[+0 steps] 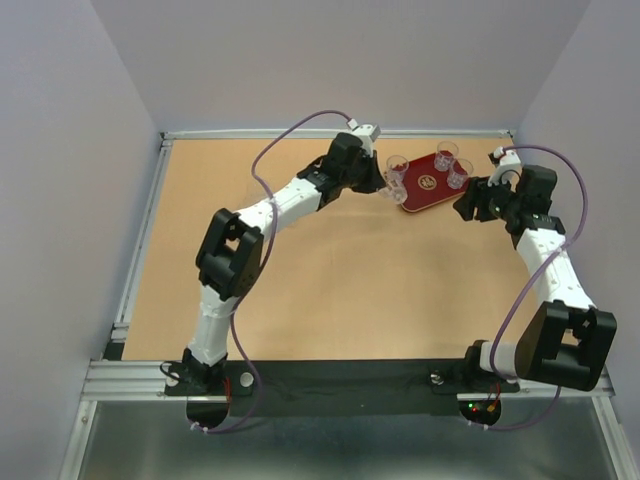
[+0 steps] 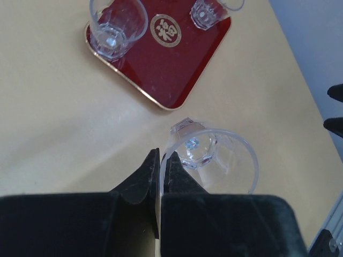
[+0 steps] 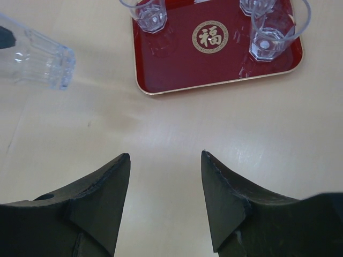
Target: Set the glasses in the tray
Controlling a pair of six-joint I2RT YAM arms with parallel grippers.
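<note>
1. Left wrist view: nearest the lens, the left gripper is being shown almost fully closed. The thin wall of the held glass is being pinched at the rim between its fingers (one inside and one outside, as far as can be told). The glass is being carried over the table, just beside the near corner of the tray and not in it.
2. Same view: the held glass is being judged light, rigid, slippery and breakable. A rim pinch is being thought adequate, provided the glass is being lowered gently and released base-down.
3. Right wrist view: the right gripper is being held partly open with nothing between its fingers, near the tray's long edge. Three glasses are being shown upright on the dark-red, gold-rimmed tray (pale emblem at its centre). Each is clear and small, with a faceted base.
4. Top view: the held glass is being shown at the tray's left end, with the tray being flanked by both grippers (any tilt cannot be told).
</note>
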